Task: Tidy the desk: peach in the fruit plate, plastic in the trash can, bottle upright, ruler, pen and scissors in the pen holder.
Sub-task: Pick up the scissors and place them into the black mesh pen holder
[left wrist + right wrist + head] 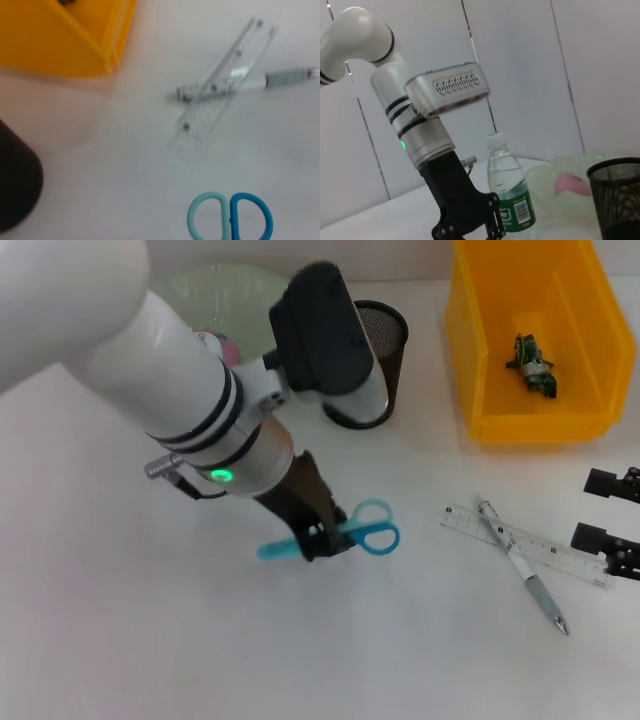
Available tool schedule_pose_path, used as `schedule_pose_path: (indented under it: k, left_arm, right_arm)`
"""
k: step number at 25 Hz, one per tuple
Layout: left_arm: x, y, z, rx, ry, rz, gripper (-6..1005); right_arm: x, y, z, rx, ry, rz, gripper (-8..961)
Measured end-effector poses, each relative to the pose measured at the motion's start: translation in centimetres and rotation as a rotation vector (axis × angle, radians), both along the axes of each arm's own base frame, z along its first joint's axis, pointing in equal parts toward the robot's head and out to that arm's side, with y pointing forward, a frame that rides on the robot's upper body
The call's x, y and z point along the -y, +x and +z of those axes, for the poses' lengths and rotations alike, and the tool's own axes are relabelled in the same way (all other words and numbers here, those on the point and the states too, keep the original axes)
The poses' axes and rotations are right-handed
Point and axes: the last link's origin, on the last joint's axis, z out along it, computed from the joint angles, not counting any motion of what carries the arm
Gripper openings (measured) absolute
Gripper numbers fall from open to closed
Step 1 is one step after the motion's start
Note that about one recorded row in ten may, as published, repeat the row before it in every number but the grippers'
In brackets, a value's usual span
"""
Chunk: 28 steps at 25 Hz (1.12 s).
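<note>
Left end effector (322, 536) holds the scissors (345, 536) over mid-worktop, its arm blocking the approach to the pen holder (375, 360) from the left, while bare worktop (150, 640) lies open in front and between scissors and the crossed ruler (528, 546) and pen (520, 565).

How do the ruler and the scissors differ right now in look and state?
The ruler is clear, straight plastic; the scissors are blue, with two looped handles in different shades. The ruler lies free with the pen crossing it, while the left gripper holds the scissors. The ruler is nearer the right gripper. Only the ruler lies flat on the white table; both are outside the pen holder.
</note>
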Motion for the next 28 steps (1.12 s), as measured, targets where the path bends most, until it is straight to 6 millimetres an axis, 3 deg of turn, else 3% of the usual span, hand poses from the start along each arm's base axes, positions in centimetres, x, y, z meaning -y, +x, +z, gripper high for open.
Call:
schedule_pose_path:
  k: [8, 16, 22, 28]
  left_arm:
    - [-1.6, 2.9, 2.2, 0.307, 0.038, 0.017, 244]
    - [-2.9, 4.6, 2.8, 0.553, 0.091, -0.011, 249]
    - [-3.9, 5.1, 2.4, 0.701, 0.134, -0.017, 253]
    - [-5.9, 4.5, 1.8, 0.858, 0.289, -0.010, 257]
  right_arm:
    - [1.0, 0.9, 0.9, -0.031, 0.079, -0.051, 766]
    - [1.5, 1.1, 0.6, -0.039, 0.081, -0.065, 766]
    - [1.5, 0.8, 0.2, -0.050, 0.078, -0.064, 765]
    - [1.2, 0.2, -0.6, -0.063, 0.067, -0.047, 766]
